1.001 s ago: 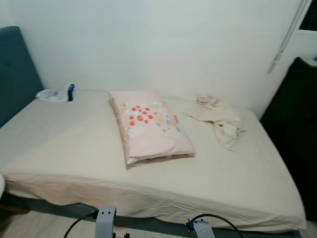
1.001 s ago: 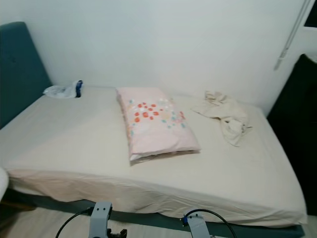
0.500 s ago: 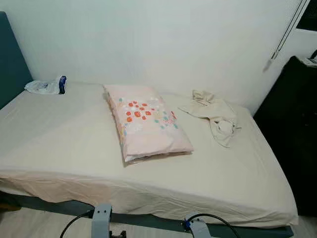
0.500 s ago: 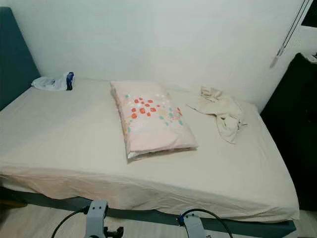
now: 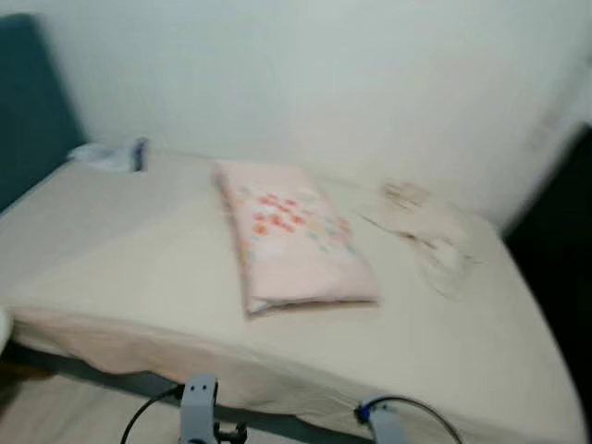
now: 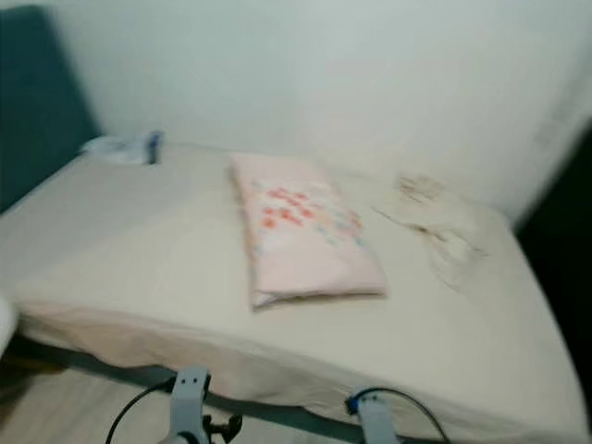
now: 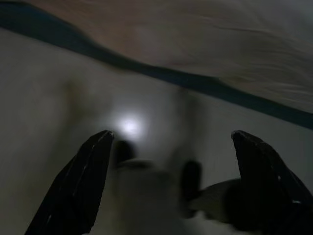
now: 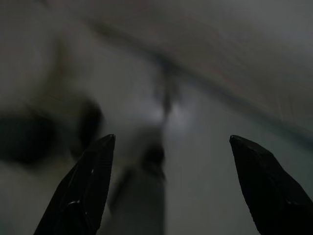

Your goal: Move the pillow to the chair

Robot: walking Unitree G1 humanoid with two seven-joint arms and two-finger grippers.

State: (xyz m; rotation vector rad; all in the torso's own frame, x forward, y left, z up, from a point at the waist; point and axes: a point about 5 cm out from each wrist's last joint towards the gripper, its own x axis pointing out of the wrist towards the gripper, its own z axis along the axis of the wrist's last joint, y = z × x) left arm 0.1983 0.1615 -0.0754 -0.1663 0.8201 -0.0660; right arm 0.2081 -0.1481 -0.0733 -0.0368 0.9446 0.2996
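A pale pink pillow (image 5: 294, 237) with red and teal dots lies flat in the middle of the bed (image 5: 111, 268), its long side running away from me. The picture is blurred. Both arms hang low in front of the bed's near edge; their silver wrists (image 5: 197, 407) show at the bottom of the eye views. In the left wrist view my left gripper (image 7: 171, 142) is open above the floor, with the bed's dark base across the top. My right gripper (image 8: 171, 147) is open too, nothing between its fingers (image 8: 88, 186).
A crumpled cream cloth (image 5: 430, 231) lies on the bed to the pillow's right. A small white and blue bundle (image 5: 111, 154) sits at the far left by the teal headboard (image 5: 32, 111). A dark piece of furniture (image 5: 564, 250) stands right of the bed.
The whole picture has shifted and blurred, so the camera has moved. The pillow, the cloth and the bundle lie as before on the bed.
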